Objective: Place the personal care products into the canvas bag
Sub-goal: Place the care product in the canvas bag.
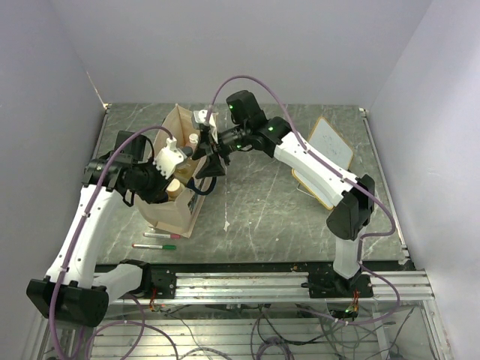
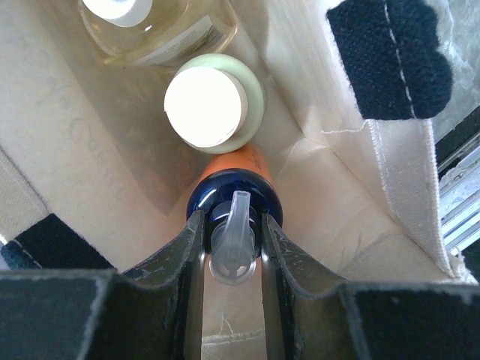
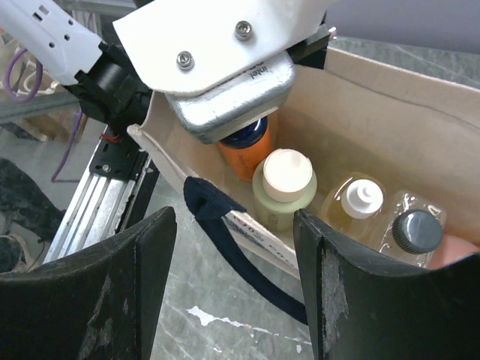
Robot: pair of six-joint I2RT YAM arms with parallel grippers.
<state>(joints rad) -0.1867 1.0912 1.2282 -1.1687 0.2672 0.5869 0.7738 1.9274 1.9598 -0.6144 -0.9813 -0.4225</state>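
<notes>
Left fingers (image 2: pixel 189 259) clamped on orange bottle (image 2: pixel 236 169), seemingly upright inside canvas bag (image 2: pixel 352 187), right fingers (image 3: pixel 112 292) spread, empty.

One canvas bag (image 3: pixel 390 127). Five bottles (image 2: pixel 214 105) inside: orange (image 3: pixel 238 161), pale green (image 3: pixel 283 199), amber (image 3: pixel 352 214), clear (image 3: pixel 416 232), salmon-pink (image 3: pixel 459 253). Two marker pens, red (image 1: pixel 161 235) and green (image 1: pixel 155 246), near left. One whiteboard (image 1: pixel 331 146), far right.

Canvas bag (image 3: pixel 390 112) mouth open — orange bottle (image 3: pixel 238 161) at its near end, under left gripper (image 3: pixel 229 97); pale green bottle (image 3: pixel 283 191), amber bottle (image 3: pixel 358 206), clear bottle (image 3: pixel 415 234) lined up toward its far end. Right gripper (image 3: pixel 234 219) jaws spread — bag's navy strap (image 3: pixel 208 206) shows between them.
</notes>
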